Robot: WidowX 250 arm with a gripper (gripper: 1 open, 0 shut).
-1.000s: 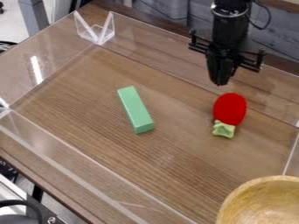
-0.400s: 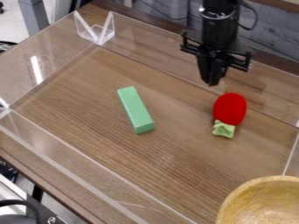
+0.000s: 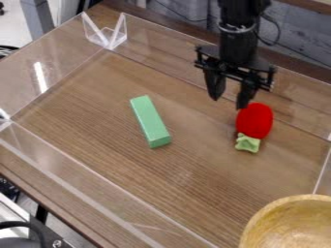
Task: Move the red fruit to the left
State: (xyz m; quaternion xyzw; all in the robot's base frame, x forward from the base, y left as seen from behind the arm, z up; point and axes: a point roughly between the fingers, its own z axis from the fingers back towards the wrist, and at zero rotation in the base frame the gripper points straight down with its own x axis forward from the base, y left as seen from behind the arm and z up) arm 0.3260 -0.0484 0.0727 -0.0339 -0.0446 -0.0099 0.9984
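Gripper (image 3: pixel 231 96) pointing straight down, fingers spread wide, nothing between them; hangs at 11 o'clock of strawberry (image 3: pixel 254 120), near but apart; likely lining up for top grasp. Strawberry lies on wooden tabletop (image 3: pixel 104 116), right side, leafy cap toward 6 o'clock. Green block (image 3: pixel 150 121) at its 9 o'clock, well apart; leftward path probably must skirt it. Bowl rim (image 3: pixel 287 209) at 5 o'clock corner.

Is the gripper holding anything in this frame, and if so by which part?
Nothing is held. The gripper stands open above the table, up and left of the red fruit, not touching it.
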